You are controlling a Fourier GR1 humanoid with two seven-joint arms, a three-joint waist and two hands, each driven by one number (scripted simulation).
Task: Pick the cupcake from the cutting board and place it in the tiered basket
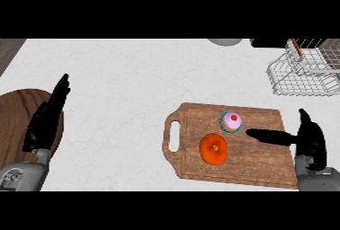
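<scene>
The two grey forearms enter at the near edge, one at each side. The right hand (309,137) sits over the near right part of the cutting board (259,168), its fingers straight and apart, with the thumb (269,135) stretched out to the left toward the cupcake and stopping just short of it. It holds nothing. The left hand (48,117) is well to the left, fingers straight and together, pointing far, resting above the edge of a dark round wooden board (13,121) at the left side of the counter (126,76). The cutting board is brown wood, with a handle slot at its left end, and lies slightly turned on the pale counter. On it, an orange fruit (214,148) lies near the middle, and the cupcake (231,121), pink-topped with a red dot and a teal wrapper, stands just beyond and to the right of the fruit, close beside it. Farther off at the far right stands the white wire basket (302,76), well apart from the board. A grey rounded object (225,42) shows at the far edge.
</scene>
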